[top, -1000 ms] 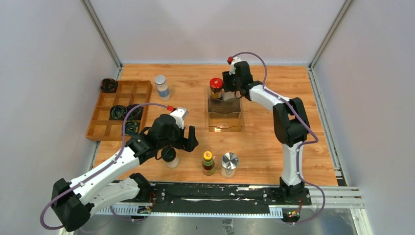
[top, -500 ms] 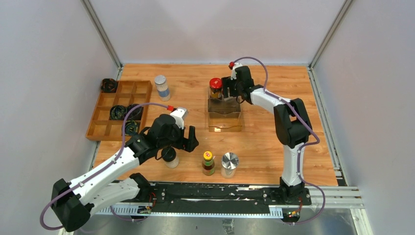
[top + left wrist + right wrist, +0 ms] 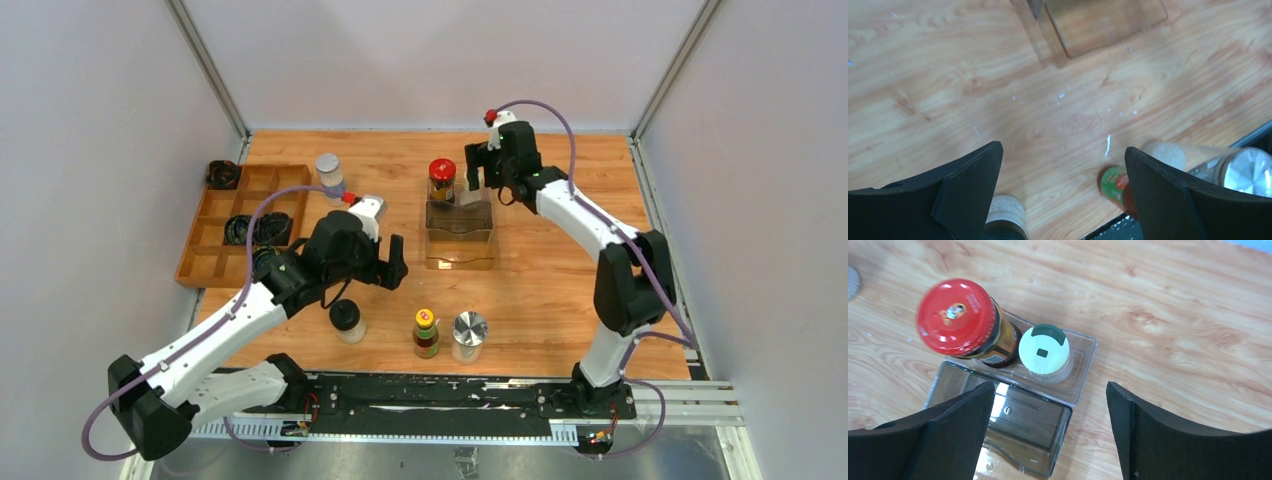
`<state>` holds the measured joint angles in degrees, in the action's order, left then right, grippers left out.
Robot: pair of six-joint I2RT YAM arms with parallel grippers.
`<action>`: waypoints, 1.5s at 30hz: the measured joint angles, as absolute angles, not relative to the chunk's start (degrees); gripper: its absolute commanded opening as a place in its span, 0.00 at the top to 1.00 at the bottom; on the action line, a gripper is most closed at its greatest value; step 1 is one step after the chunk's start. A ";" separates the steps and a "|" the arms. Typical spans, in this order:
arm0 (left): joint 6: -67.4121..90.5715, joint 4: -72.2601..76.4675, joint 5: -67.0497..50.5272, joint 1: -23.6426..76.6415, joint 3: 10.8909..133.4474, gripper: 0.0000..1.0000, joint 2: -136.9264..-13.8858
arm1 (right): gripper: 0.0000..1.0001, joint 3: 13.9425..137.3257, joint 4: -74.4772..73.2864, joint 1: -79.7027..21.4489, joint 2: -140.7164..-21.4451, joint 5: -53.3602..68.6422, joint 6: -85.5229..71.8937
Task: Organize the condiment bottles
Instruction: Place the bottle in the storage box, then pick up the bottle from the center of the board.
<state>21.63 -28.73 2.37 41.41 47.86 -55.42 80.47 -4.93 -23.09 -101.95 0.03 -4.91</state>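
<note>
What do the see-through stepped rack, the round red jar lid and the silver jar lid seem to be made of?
The see-through stepped rack: clear plastic, probably acrylic; the table grain shows through it. The round red jar lid: glossy painted metal or plastic, unclear which. The silver jar lid: probably brushed metal, from its grey sheen.

Jar (image 3: 958, 315) and shaker (image 3: 1044, 349) inside bin (image 3: 1081, 369)

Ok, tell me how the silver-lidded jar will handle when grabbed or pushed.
The silver-lidded jar stands upright, taller than wide, so a high push may tip it into the sauce bottle beside it. Its clear wall looks smooth, likely slippery. Pale filling suggests some weight.
</note>
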 measured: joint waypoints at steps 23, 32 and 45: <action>18.39 -32.75 7.70 23.86 73.43 0.00 -76.64 | 0.14 61.30 -22.72 -23.18 -61.08 5.61 -12.36; 17.04 -33.36 10.81 20.16 83.18 0.00 -91.07 | 0.14 57.01 -25.10 -23.22 -58.89 7.44 -13.41; 16.01 -32.80 11.57 10.79 90.39 0.00 -99.94 | 0.14 56.80 -25.10 -23.27 -61.76 8.88 -13.45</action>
